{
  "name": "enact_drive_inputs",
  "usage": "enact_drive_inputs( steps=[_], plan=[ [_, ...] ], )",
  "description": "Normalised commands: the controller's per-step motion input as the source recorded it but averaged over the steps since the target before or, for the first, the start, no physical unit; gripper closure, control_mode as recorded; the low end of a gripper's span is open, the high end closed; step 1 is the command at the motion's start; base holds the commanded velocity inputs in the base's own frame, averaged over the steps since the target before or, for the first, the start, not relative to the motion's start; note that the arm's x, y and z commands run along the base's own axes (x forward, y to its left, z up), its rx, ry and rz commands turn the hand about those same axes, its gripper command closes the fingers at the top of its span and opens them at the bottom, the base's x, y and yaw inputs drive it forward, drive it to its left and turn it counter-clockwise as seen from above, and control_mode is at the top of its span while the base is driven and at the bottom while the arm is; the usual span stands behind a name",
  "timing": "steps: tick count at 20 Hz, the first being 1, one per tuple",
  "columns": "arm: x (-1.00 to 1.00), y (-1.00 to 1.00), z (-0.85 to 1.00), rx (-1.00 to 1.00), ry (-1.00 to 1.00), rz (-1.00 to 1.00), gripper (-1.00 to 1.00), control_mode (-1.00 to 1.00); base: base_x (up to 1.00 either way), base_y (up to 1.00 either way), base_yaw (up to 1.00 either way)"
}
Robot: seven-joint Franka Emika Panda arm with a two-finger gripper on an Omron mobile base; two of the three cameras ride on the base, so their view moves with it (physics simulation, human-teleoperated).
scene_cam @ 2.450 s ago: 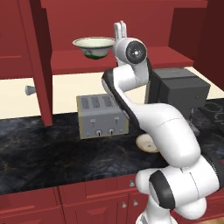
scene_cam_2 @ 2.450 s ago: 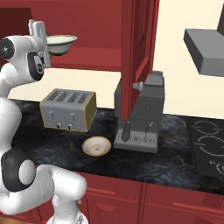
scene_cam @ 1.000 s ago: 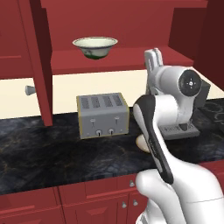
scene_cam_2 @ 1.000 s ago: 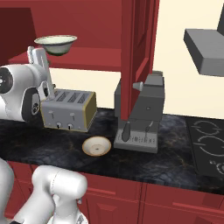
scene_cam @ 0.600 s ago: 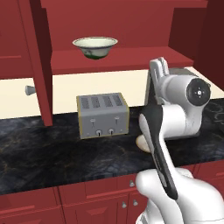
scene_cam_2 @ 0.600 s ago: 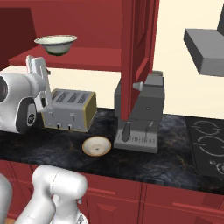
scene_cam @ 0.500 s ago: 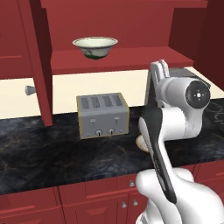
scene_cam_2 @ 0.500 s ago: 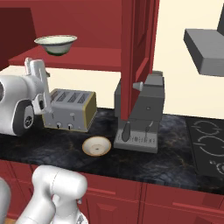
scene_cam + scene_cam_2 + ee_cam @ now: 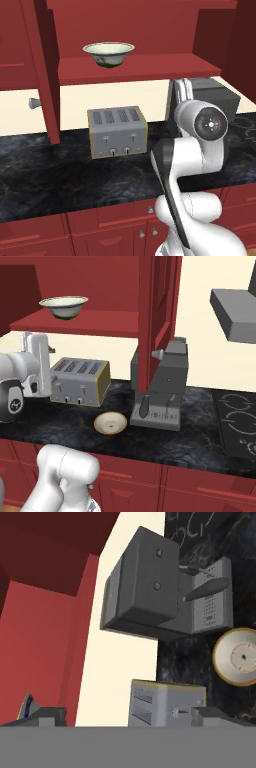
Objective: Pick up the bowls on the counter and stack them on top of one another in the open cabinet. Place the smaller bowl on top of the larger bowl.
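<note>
Currently the larger bowl [image 9: 108, 53] stands upright on the flat red shelf of the open cabinet [image 9: 145, 67], toward the shelf's left part in the left base view. It is cream with a flared rim and a green marking near its base, and nothing is visible inside it. The same bowl shows at the shelf's left end in the right base view.

The smaller bowl [image 9: 110, 423] lies on the counter [image 9: 195, 438], tan rim up, cream inside, nothing in it. It sits in front of the toaster [image 9: 80, 381] and just left of the grey coffee machine [image 9: 161, 386], touching neither. In the hand view it appears as a tan-rimmed disc at the right edge, with the toaster and coffee machine close by.

The gripper [image 9: 181, 93] points forward, above the counter and below the cabinet shelf (well apart from both bowls). Its fingers stand spread wide and hold nothing. The cabinet door [image 9: 42, 75] hangs open at the left, its grey knob [image 9: 34, 103] facing outward.
</note>
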Motion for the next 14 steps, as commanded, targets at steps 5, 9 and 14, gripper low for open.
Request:
enact_drive_inputs(
  steps=[5,9,14],
  plan=[
    [-0.21,0.01,-0.17,0.03,0.00,-0.17,-1.00,-1.00,0.00,0.00,0.00],
    [-0.21,0.00,-0.20,0.03,0.00,-0.19,-1.00,-1.00,0.00,0.00,0.00],
    [-0.18,0.03,-0.24,0.04,0.00,-0.20,-1.00,-1.00,0.00,0.00,0.00]
  ],
)
